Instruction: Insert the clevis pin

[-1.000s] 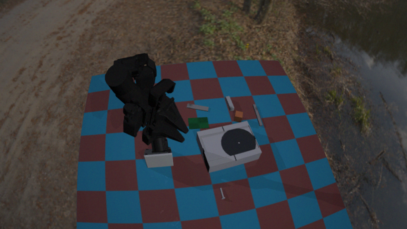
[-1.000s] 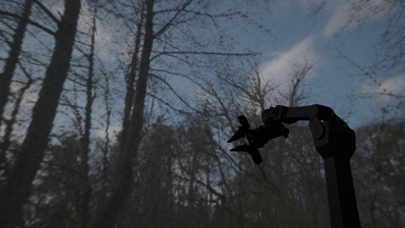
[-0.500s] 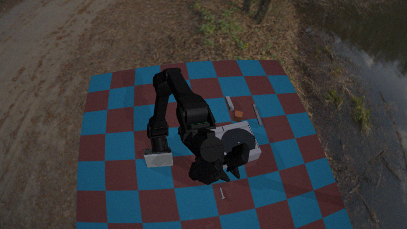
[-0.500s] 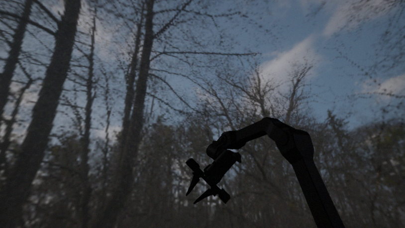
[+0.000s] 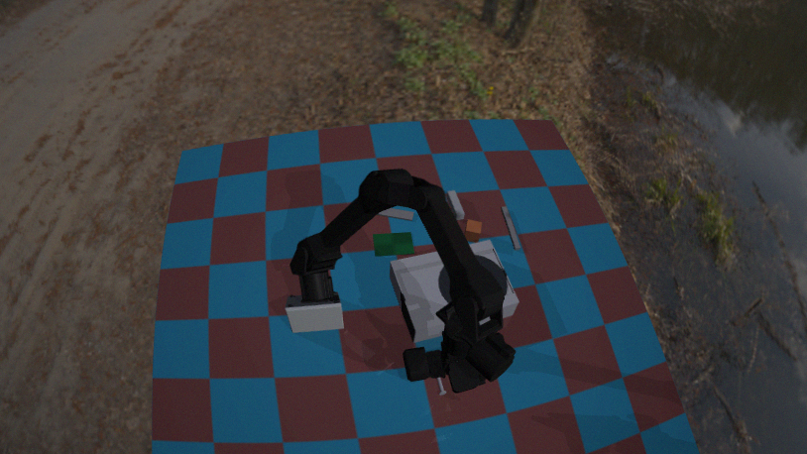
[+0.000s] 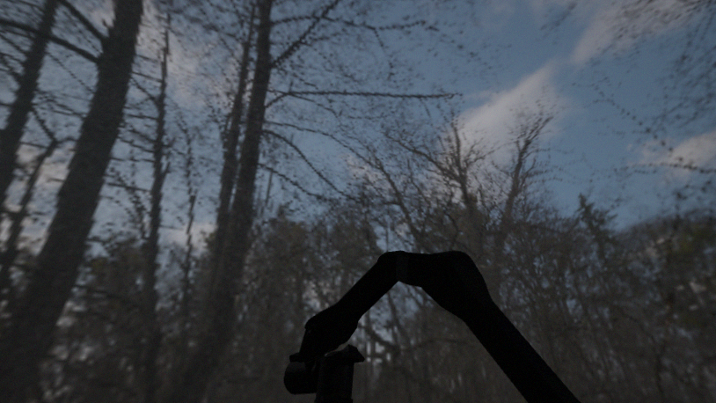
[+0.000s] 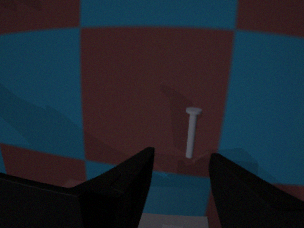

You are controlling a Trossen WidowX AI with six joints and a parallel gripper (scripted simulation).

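"Where's the pin [image 5: 441,387] [image 7: 191,134]?"

"Lying on the checkered worktop [image 5: 242,403] [image 7: 155,90] beside the tray [image 5: 420,282], partly hidden overhead by the end effector [image 7: 182,157], fingers parted, empty."

"And the disc [image 5: 492,270]?"

"Half-covered by the arm [image 5: 451,237] [image 6: 435,270]."

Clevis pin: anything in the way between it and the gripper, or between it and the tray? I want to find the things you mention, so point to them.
Nothing visible stands between the open gripper [image 7: 182,151] and the pin [image 5: 441,386] [image 7: 191,135]; toward the tray [image 5: 420,282], only the robot's own gripper intrudes.

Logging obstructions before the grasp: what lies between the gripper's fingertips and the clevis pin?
In the wrist view, no object shows between the gripper and the clevis pin, only checkered table top.
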